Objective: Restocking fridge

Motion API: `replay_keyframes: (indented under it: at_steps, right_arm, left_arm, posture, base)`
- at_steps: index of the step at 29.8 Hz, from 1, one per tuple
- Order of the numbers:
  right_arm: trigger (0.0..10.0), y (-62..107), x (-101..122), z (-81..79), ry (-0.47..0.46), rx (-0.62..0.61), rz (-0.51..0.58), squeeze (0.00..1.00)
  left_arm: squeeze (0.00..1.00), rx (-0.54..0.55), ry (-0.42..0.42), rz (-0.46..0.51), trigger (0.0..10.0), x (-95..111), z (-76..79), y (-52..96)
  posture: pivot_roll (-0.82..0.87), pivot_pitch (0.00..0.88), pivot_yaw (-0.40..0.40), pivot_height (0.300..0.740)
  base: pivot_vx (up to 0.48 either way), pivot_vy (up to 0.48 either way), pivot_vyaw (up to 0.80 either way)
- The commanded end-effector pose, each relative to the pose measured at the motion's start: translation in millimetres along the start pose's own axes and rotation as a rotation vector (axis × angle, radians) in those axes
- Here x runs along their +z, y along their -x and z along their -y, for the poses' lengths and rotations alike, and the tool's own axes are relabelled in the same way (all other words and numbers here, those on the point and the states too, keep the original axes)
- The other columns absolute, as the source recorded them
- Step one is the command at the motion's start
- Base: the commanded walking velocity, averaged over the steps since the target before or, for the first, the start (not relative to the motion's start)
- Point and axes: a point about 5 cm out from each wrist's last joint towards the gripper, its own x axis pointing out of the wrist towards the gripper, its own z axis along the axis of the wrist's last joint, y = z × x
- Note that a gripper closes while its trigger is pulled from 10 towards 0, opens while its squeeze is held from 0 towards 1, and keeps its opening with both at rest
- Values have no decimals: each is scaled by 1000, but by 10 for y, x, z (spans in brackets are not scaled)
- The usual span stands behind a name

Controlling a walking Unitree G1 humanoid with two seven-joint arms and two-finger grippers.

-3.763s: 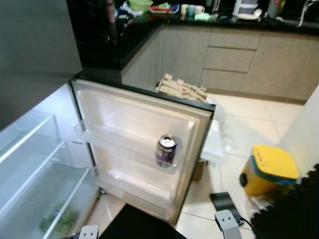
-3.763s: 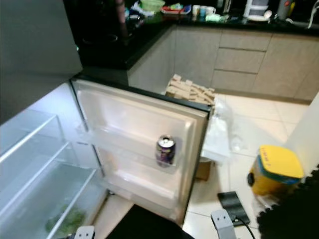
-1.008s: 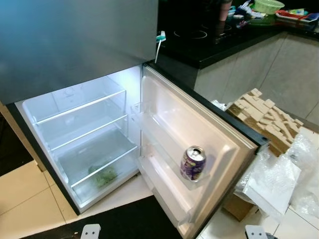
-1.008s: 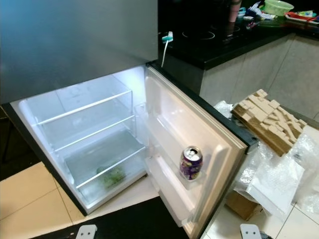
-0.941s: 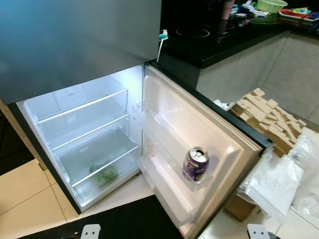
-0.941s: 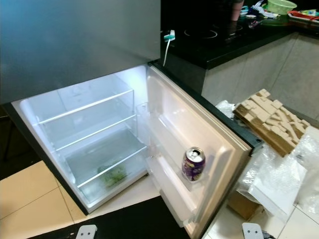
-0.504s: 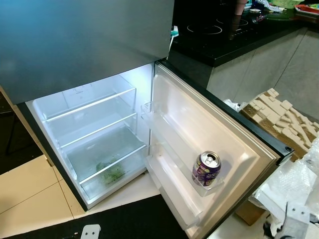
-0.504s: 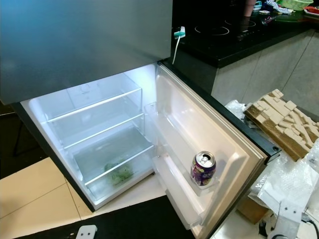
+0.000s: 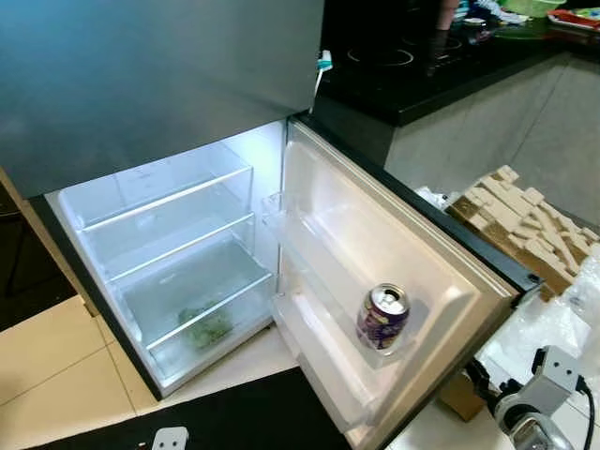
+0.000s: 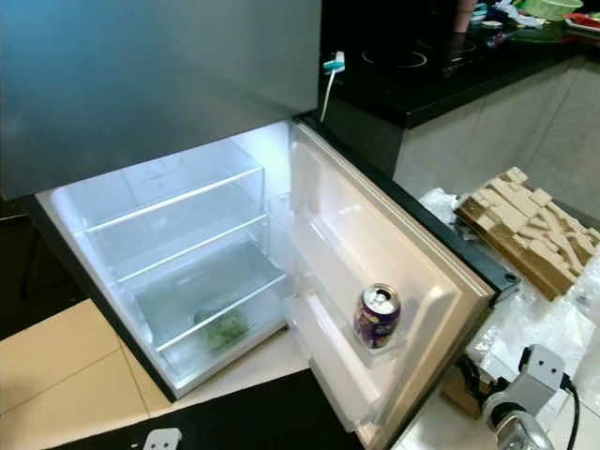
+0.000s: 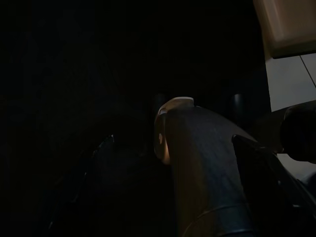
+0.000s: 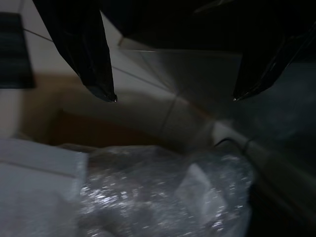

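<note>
The fridge has its lower door swung open to the right and its inside lit. A purple can stands upright in the door's middle shelf. Some green leaves lie in the bottom drawer. My right arm is raised at the lower right, beside the door's outer edge. In the right wrist view my right gripper is open and holds nothing, above bubble wrap on the floor. The left arm hangs low. The left wrist view is very dark.
A black counter runs to the right of the fridge. On the tiled floor lie a stack of cardboard packing, plastic bags and a small brown box. A black mat lies in front of the fridge.
My right arm has come up into view at the lower right. The camera has shifted slightly; the can and the door stand as before.
</note>
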Motion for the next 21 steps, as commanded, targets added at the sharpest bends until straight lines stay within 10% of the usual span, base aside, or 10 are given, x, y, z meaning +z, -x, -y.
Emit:
replay_keyframes:
  at_steps: [1, 21]
  right_arm:
    - [10000, -52, -49, -171, 21, 116, -31, 0]
    - [10000, 96, -502, -967, -65, 982, -323, 0]
  left_arm:
    - [0, 1, -1, -15, 10000, -28, -10, 6]
    - [0, -2, 2, -18, 10000, -39, -1, 6]
  posture:
    - [-74, 0, -18, 740]
    - [-71, 0, -17, 740]
  base:
    - [0, 0, 0]
    - [0, 0, 0]
